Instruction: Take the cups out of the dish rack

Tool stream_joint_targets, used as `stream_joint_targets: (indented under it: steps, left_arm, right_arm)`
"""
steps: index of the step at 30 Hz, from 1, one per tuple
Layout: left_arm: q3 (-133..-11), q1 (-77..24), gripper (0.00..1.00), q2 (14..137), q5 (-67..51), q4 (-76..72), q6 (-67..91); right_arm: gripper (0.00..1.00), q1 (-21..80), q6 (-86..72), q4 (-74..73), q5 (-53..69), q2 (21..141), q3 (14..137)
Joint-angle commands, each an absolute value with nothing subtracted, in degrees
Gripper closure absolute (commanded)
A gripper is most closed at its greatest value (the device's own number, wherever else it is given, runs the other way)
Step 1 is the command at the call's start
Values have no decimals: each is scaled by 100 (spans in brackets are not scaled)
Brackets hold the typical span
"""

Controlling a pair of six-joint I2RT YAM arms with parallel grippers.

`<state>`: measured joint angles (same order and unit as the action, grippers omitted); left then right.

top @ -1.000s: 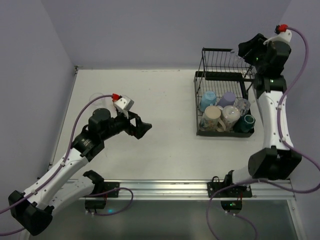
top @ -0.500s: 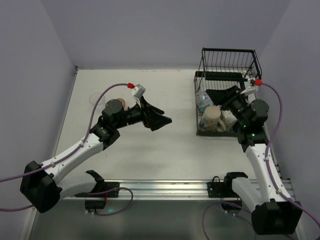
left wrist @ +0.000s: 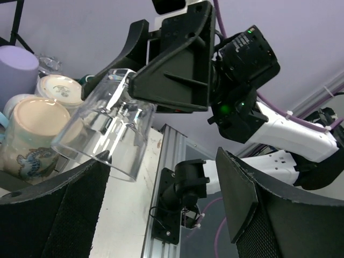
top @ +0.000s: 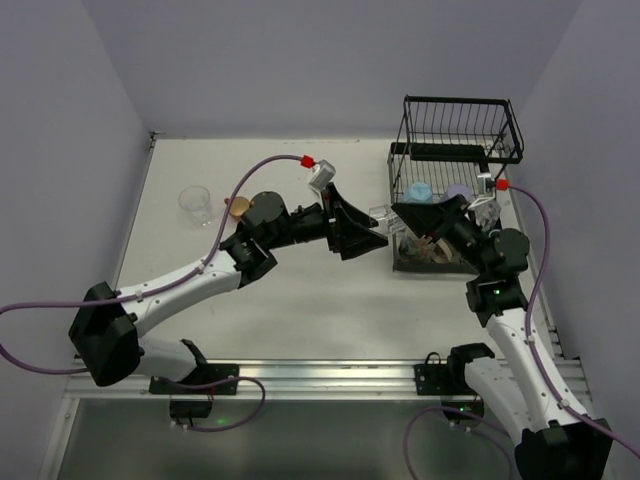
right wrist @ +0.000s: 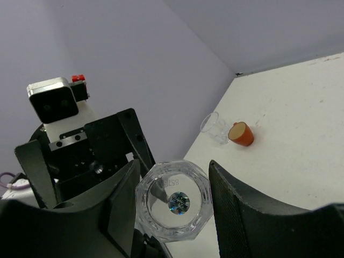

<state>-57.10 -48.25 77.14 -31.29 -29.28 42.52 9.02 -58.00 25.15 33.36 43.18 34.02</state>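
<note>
Cups sit crowded in the lower tray of the black wire dish rack [top: 455, 99]: a light blue cup [top: 420, 191], a lavender cup [top: 457, 193] and a beige mug [top: 424, 246] that bears a small printed cartoon figure, with no words legible.

One clear glass [top: 383, 215] is out of the rack, in the air just left of it and above the table [top: 300, 180]. The right gripper [top: 405, 216] pinches this glass by its base end, with the open mouth turned towards the left arm. Moulded digits ring the centre of the base [right wrist: 172, 183], too small to read surely.

The left gripper [top: 368, 232] faces it with its fingers [left wrist: 54, 215] spread wide, one reaching into the glass mouth, the other outside the glass; whether they touch the glass cannot be told.

Far left on the table, a second clear glass [top: 195, 203] stands upright, and an orange cup [top: 238, 207] is just beside it.
</note>
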Motion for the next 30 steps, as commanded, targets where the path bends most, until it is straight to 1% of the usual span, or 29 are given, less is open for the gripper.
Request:
stream_joint_targets:
  steps: [1,3,5,6,7,8,9,10,11,14,15,16,17,18,19,20,22,23,24,26,27,28,29,30]
  left_arm:
    - [-6082,-4869,18,7918,-2997,-3445,4289]
    - [-6161,-4895,21,8050,-3032,-3498,4298]
    - [-6153,-4896,30,8094,-2962,-3656,4298]
    - [-6144,-4904,36,8112,-2927,-3804,4280]
    - [-6135,-4896,51,8121,-2883,-3867,4263]
    - [-6117,-4896,60,8121,-2744,-3902,4237]
    - [-6108,-4896,74,8130,-2690,-3963,4202]
    - [-6091,-4904,99,8112,-2559,-3955,4158]
    - [-6082,-4896,100,8086,-2462,-3903,4035]
    - [-6073,-4887,100,7884,-1971,-3395,3597]
    - [-6117,-4895,100,7771,-1786,-2836,3429]
    - [-6169,-4896,100,7709,-1384,-2569,3280]
    - [-6187,-4887,100,7638,-1145,-2332,2922]
    - [-6240,-4887,100,7542,-890,-1685,2709]
    - [-6327,-4887,100,7489,-183,-1322,2333]
    - [-6354,-4808,100,7427,163,-1049,2207]
    - [-6459,-4537,100,7357,534,-275,2083]
    - [-6512,-4109,100,7400,510,-46,2074]
    - [-6591,-3878,100,7479,440,530,2066]
    - [-7047,-3422,100,7759,640,1148,1890]
    - [-7275,-3332,100,8170,798,1804,1777]
    - [-7773,-3279,100,8417,1113,2159,1558]
    - [-8005,-3183,100,8933,1282,2458,1495]
    - [-8216,-3147,100,9156,1388,2870,1416]
  right_arm:
    - [98,984,-6038,3058,3559,4368,3340]
    - [97,1028,-6091,3172,3568,4438,3322]
    - [97,1072,-6161,3278,3568,4535,3287]
    - [97,1151,-6170,3313,3560,4570,3261]
    - [97,1204,-6187,3331,3542,4605,3235]
    - [97,1256,-6187,3375,3507,4640,3217]
    - [96,1344,-6187,3401,3489,4719,3182]
    - [95,1380,-6196,3436,3489,4746,3147]
    - [92,1406,-6214,3489,3472,4763,3120]
    - [43,1424,-6127,3420,3393,4772,3015]
    - [15,1424,-6074,3297,3288,4746,3032]
    - [2,1424,-5978,3148,3226,4729,3076]
    - [1,1424,-5776,2825,3165,4702,3102]
    - [1,1424,-5696,2665,3042,4676,3155]
    - [1,1415,-5530,2524,2954,4589,3173]
    - [1,1415,-5433,2244,2840,4544,3182]
    - [1,1415,-5170,1918,2628,4439,3217]
    - [1,1424,-5098,1829,2602,4421,3225]
    - [1,1415,-5045,1750,2567,4403,3226]
    - [1,1424,-4888,1592,2514,4360,3217]
    - [1,1424,-4835,1539,2522,4351,3225]
    - [1,1424,-4703,1486,2531,4342,3260]
    - [1,1424,-4659,1320,2540,4350,3296]
    - [1,1424,-4606,1257,2549,4351,3357]
